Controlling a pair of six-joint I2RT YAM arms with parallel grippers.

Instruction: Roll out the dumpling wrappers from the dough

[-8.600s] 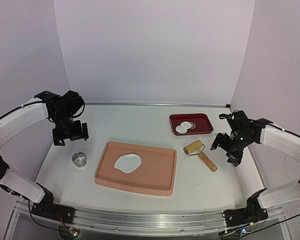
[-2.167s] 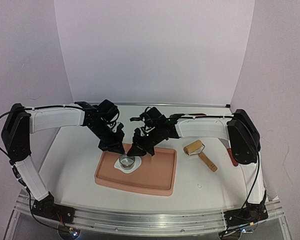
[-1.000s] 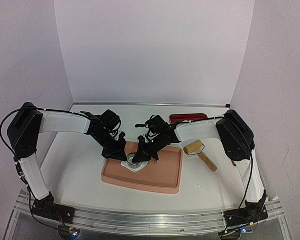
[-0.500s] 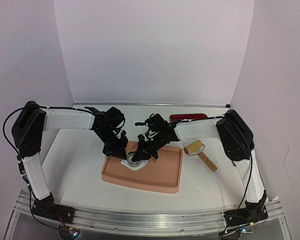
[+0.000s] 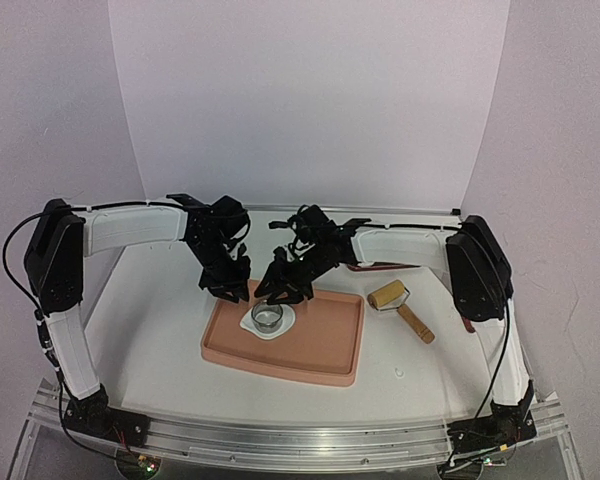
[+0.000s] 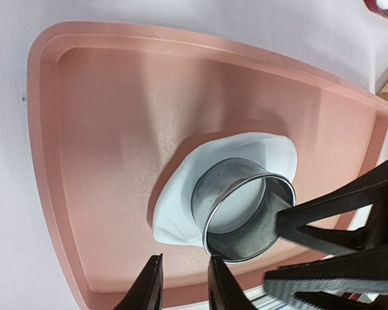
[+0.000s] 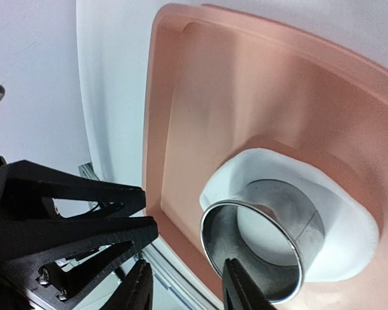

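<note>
A metal ring cutter (image 5: 267, 317) stands upright, pressed into the flat white dough (image 5: 283, 321), inside the pink tray (image 5: 320, 350). Both grippers hover just behind it, apart from it. My left gripper (image 5: 227, 292) is open and empty; in its wrist view (image 6: 184, 290) the cutter (image 6: 246, 206) and the dough (image 6: 178, 194) lie ahead of its fingertips. My right gripper (image 5: 268, 293) is open and empty too (image 7: 187, 290), with the cutter (image 7: 265, 239) just beyond it on the dough (image 7: 349, 239). The dumpling wrappers are hidden behind the right arm.
A wooden rolling pin (image 5: 400, 306) lies right of the pink tray. A dark red tray (image 5: 385, 266) shows only as a sliver behind the right arm. White walls close the back and sides. The two grippers sit close together above the tray's far edge.
Both grippers were shut and pressed down at the ring cutter; they have opened, let go and lifted back from it. The cutter stays standing in the dough.
</note>
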